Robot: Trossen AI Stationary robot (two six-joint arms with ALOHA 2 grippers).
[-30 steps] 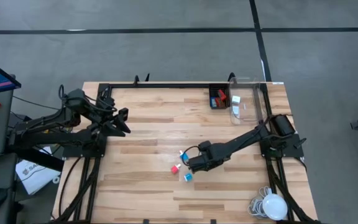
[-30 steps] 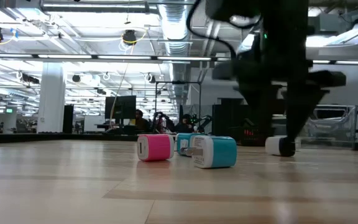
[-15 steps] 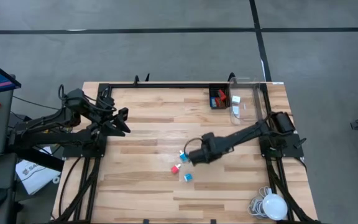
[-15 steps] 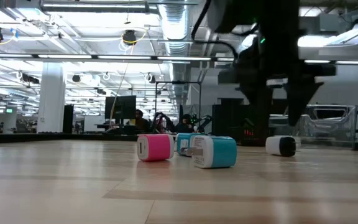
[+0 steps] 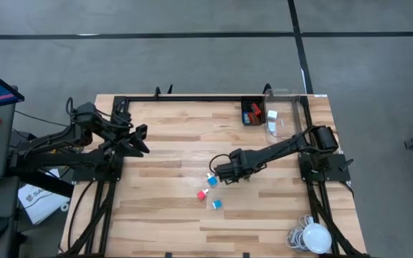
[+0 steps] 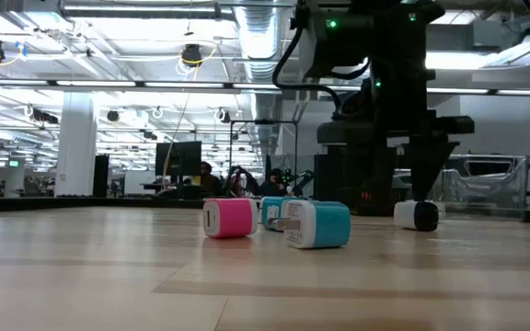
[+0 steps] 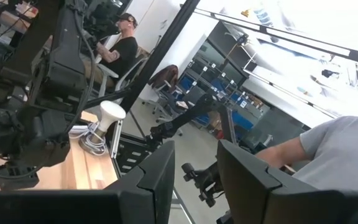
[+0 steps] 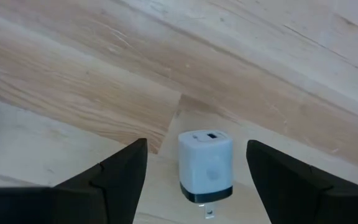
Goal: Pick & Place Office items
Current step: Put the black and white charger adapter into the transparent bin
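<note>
Three small charger-like blocks lie on the wood mid-table: a light blue one [image 5: 211, 179], a pink one [image 5: 202, 194] [image 6: 228, 219] and a teal one [image 5: 216, 204] [image 6: 318, 224]. A pale blue-white block with a black end [image 8: 205, 165] [image 6: 416, 214] lies flat on the table. My right gripper [image 8: 196, 147] [image 5: 224, 172] is open over it, one finger on each side, touching nothing. In the high view the gripper hides this block. My left gripper [image 7: 196, 155] [image 5: 140, 140] is mostly shut and waits raised over the table's left part.
A small black tray [image 5: 252, 112] with red and blue pieces sits at the far edge, next to a clear bin [image 5: 282, 122]. A white ball lamp with coiled cable [image 5: 312, 236] lies at the near right corner. People sit in the room beyond the table.
My right gripper has moved from beside the pink and teal blocks toward the table's far edge, and now stands over the pale block. The blocks have stayed where they were.
</note>
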